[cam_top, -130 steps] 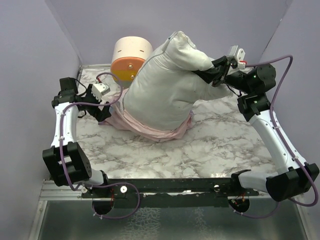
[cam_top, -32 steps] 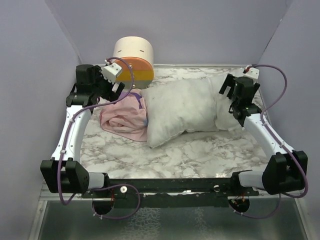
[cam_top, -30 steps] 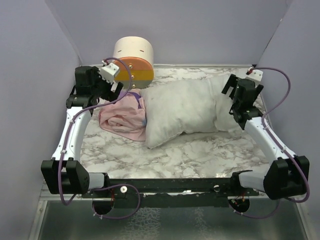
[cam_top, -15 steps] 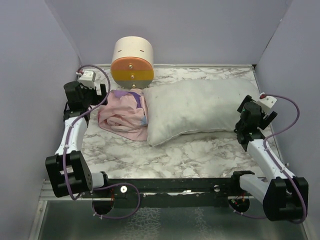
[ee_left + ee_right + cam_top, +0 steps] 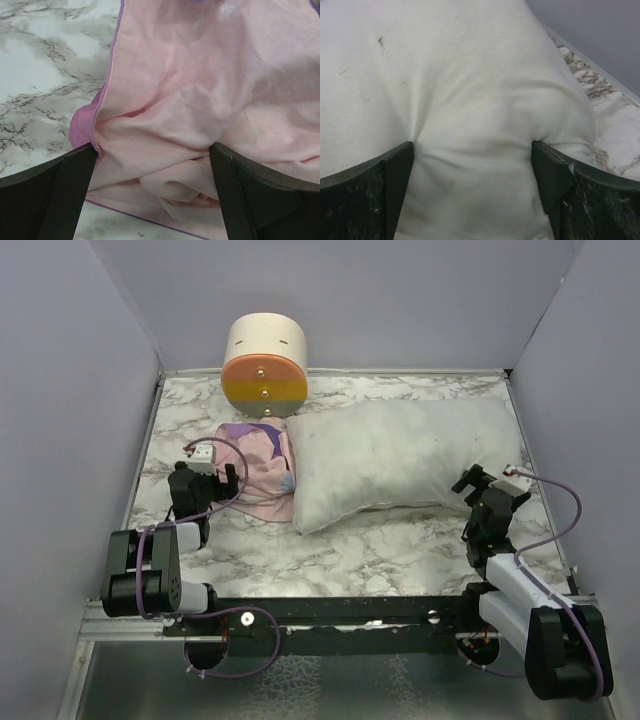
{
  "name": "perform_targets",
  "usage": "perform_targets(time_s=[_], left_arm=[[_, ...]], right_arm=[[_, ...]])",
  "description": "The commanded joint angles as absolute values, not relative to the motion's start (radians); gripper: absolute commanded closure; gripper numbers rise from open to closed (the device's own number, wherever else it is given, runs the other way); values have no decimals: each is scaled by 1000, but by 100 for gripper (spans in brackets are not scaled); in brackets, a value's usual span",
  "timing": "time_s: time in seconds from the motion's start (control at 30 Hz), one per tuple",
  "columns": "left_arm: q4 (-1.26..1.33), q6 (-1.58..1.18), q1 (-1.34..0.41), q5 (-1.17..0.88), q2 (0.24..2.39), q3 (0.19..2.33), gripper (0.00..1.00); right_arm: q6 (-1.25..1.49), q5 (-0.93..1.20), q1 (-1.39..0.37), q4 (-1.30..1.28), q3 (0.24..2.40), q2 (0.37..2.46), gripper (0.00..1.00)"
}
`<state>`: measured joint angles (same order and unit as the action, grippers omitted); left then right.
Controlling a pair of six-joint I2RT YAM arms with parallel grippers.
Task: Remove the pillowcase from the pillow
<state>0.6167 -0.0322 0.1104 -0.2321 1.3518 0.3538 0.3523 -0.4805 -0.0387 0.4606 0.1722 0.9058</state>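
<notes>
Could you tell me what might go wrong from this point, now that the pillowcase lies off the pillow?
1. The open left hand sits right by the crumpled pillowcase, with folds showing between its fingers; another move might snag and drag the fabric.
2. The open right hand faces the pillow closely and could nudge it.
3. Pillowcase and pillow touch, so shifting one may disturb the other.

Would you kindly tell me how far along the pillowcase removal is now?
Done: the crumpled pink fabric pillowcase lies beside the bare, plump off-white pillow, fully off it. In hand: nothing; the left end effector and right end effector both stand open and empty. Left: nothing visible.
</notes>
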Motion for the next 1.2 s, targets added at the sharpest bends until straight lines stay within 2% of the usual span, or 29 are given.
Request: perform_targets(time_s=[0.0,0.1,0.2,0.27,0.33,0.4,0.47,0.53,0.63,1.17], left_arm=[[1142,0,67,-117,1434,251,1],[1312,4,57,-75,1543,198,1],[1601,-2,49,-40,1678,129,1],[1463,10,31,-9,1615,145,1],[1481,-3,28,32,1645,163,1],[1391,-15,24,54,1634,203,1],[1285,-27,19,115,1643,263,1],[1251,1,-14,153,1642,277,1],[1253,1,-17,155,1642,276,1],[1261,4,-17,152,1638,270,1]], right_arm=[[281,-350,-40,745,121,983,1],[255,-338,-40,880,113,1092,1],[226,-287,-40,1039,118,1227,1],[200,-238,-40,1143,128,1314,1],[173,-191,-41,1226,138,1398,1],[136,-138,-41,1316,145,1478,1],[74,5,-41,1309,174,1521,1],[38,81,-45,1414,187,1621,1],[19,39,-74,1247,251,1610,1],[13,53,-77,1319,226,1615,1]])
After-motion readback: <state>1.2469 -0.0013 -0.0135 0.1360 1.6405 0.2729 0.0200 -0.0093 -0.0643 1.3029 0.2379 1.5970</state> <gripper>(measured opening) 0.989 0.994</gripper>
